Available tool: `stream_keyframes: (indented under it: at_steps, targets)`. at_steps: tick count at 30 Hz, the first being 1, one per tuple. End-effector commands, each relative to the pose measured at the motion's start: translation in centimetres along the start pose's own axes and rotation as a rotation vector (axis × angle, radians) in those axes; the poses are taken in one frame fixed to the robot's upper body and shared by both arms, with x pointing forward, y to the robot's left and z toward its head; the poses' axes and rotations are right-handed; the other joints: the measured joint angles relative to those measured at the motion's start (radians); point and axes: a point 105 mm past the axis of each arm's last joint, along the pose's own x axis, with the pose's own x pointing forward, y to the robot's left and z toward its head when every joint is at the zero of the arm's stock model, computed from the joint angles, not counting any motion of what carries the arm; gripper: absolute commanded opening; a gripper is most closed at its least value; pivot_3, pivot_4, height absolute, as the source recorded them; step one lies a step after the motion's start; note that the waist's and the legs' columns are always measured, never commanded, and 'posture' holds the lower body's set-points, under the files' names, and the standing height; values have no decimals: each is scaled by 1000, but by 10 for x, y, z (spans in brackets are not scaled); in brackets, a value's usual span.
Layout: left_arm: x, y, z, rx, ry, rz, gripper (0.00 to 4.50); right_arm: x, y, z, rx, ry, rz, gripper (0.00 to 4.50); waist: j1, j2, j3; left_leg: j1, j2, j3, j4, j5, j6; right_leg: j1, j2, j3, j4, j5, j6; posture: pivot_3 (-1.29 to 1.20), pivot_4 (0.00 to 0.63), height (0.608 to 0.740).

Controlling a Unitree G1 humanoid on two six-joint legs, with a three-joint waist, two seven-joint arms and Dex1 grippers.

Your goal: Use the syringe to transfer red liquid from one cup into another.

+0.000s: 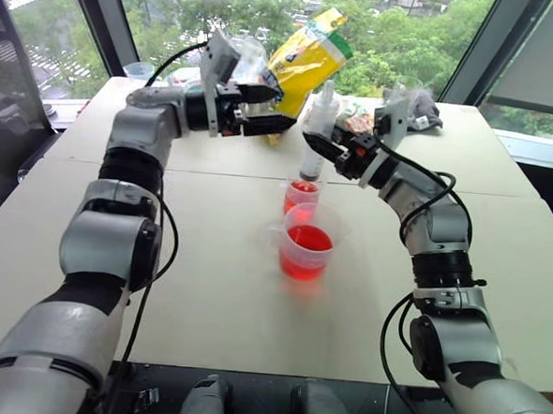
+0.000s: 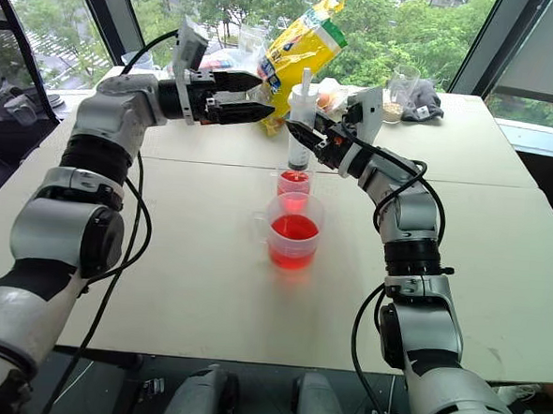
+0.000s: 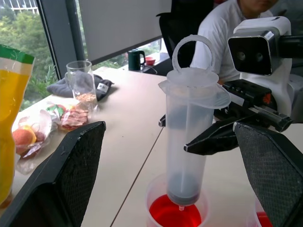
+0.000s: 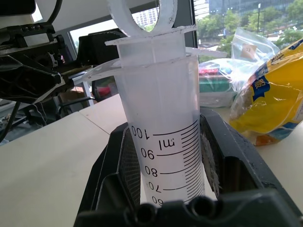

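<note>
Syringe [image 1: 317, 125] stands upright with its tip over the small cup [image 1: 301, 195], held tight in the right end effector [image 1: 329, 146] ready to draw up red liquid [image 1: 308, 239]. The plunger is pushed down. The left end effector [image 1: 264, 110] is wide and holds nothing, beside the plunger top. The big cup [image 1: 306, 242] sits just in front on the worktop [image 1: 215, 288].

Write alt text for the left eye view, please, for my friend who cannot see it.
The robot's right claw holds a clear syringe upright, tip down above a narrow cup of red liquid. Its left claw hangs open to the syringe's left. A wider handled cup of red liquid stands nearer on the pale table.
</note>
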Motion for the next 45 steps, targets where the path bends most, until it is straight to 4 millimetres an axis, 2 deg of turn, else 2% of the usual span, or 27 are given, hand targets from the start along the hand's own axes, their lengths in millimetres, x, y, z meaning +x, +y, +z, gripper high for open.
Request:
stream_keyframes:
  at_steps: [1, 4, 6, 11, 13, 16, 18, 19, 21, 24, 26, 30, 37, 42, 45]
  targets:
    - [-19, -16, -6, 10, 34, -71, 4437, 3, 2, 19, -38, -58, 17, 1425, 0, 0, 0, 0, 0, 0, 0, 0, 0, 0, 0, 0, 0, 0, 0, 0, 150, 740]
    - [-26, -25, -18, 0, 67, -75, 4437, 3, 1, 20, -38, -61, 17, 1425, 1, 0, 0, 0, 0, 0, 0, 0, 0, 0, 0, 0, 0, 0, 0, 0, 150, 740]
    - [-32, -24, -24, -4, 83, -41, 4437, 3, 1, 23, -43, -65, 16, 1425, 6, 0, 0, 0, 0, 0, 1, 0, 0, 0, 0, 0, 1, 0, 0, 0, 150, 740]
    - [-35, -26, -26, -23, 72, -12, 4437, 1, 0, 52, -58, -104, 2, 1425, 5, 0, 0, 0, 0, 0, 1, 0, 0, 0, -1, 0, 1, 0, 0, 0, 150, 740]
    - [-34, -28, -27, -28, 69, -13, 4437, -1, -8, 70, -33, -107, -59, 1425, 5, 0, 0, 0, 0, 0, 1, 0, 0, 0, -1, 0, 1, 0, 0, 0, 150, 740]
    - [-33, -32, -30, -43, 53, -11, 4437, -12, -35, 106, 112, -83, -201, 1425, 5, 1, 1, 0, 0, -1, 1, 0, 0, -1, -1, 0, 2, 0, 0, 0, 150, 740]
    - [-31, -32, -32, -57, 34, -1, 4437, -24, -53, 119, 207, -30, -298, 1425, 9, 1, 1, 0, 1, -2, 1, 0, 0, -2, -2, 0, 3, 0, 0, 0, 150, 740]
    - [-30, -34, -33, -65, 25, -1, 4437, -32, -61, 119, 234, 38, -353, 1425, 10, 1, 1, 0, 1, -2, 1, 0, 0, -2, -2, 0, 3, 0, 0, 0, 150, 740]
    - [-28, -37, -37, -74, 17, -8, 4437, -47, -72, 113, 275, 164, -437, 1425, 10, 1, 1, 0, 0, -1, 0, 0, 0, -1, -2, 0, 2, 0, -1, 0, 150, 740]
    - [-25, -47, -43, -81, 9, -38, 4437, -75, -82, 81, 319, 400, -556, 1425, 7, 0, 0, 0, 0, 0, -1, -1, 1, 0, -2, 0, -1, 0, -1, 0, 150, 740]
    - [-23, -51, -46, -82, 8, -46, 4437, -91, -81, 62, 357, 523, -578, 1425, 5, 0, 0, 0, 0, 0, -1, -1, 1, 0, -3, 1, -1, 0, -1, 0, 150, 740]
    - [-20, -55, -54, -82, 2, -34, 4437, -130, -68, 4, 428, 867, -603, 1425, 6, 1, 0, -1, 0, 0, -1, -1, 1, -2, -2, 2, 0, 0, -1, 0, 150, 740]
    - [-15, -65, -62, -83, 9, -38, 4437, -151, -67, -46, 472, 1016, -637, 1425, 3, 1, 0, -1, 0, 0, -1, -1, 1, -2, -1, 3, 0, 0, 0, 0, 150, 740]
    - [-19, -67, -68, -93, 26, -26, 4437, -157, -63, -73, 498, 1071, -629, 1425, 6, 1, 0, -1, 0, 0, 0, -1, 1, -2, -1, 2, 0, 0, 0, 0, 150, 740]
    - [-19, -70, -70, -89, 40, -33, 4437, -158, -61, -81, 504, 1082, -623, 1425, 6, 1, 0, -1, 0, 0, -1, -1, 1, -2, -1, 2, -1, 0, 0, 0, 150, 740]
